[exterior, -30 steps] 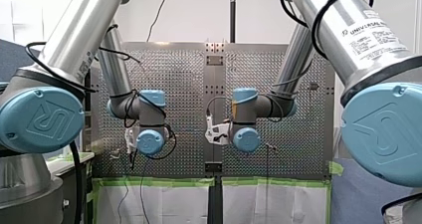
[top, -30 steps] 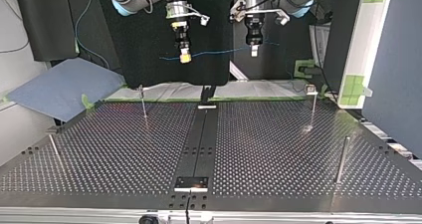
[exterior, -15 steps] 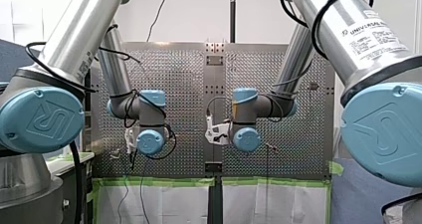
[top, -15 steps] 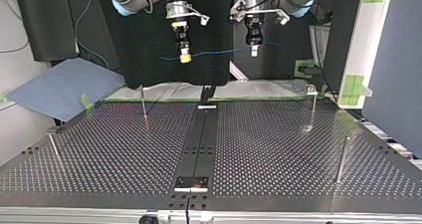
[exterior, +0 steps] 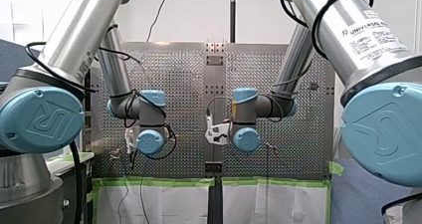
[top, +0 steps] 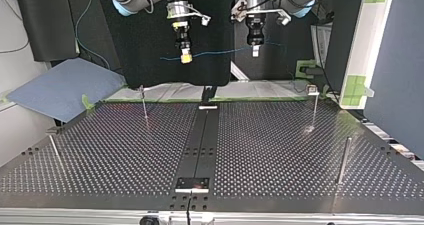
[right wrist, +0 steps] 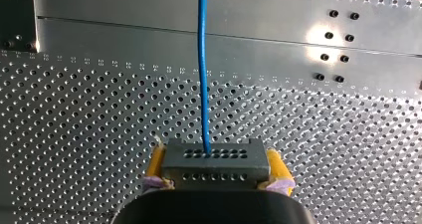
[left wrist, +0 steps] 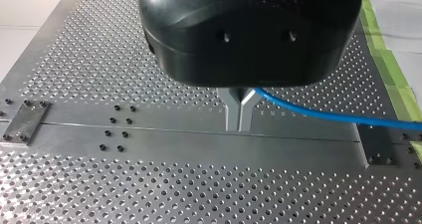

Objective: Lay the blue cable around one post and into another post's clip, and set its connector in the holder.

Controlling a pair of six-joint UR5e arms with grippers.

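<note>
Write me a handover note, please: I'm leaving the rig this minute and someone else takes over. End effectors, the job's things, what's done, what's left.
Right end effector: shut on the connector, held in the air above the table.
Left end effector: shut on the blue cable further along; the cable spans between the two, clear of the table.
Done: cable and connector are gripped.
Left: everything else. No post, such as the slim post at the top view's left, carries cable; routing, clipping and seating the connector are not begun.
</note>
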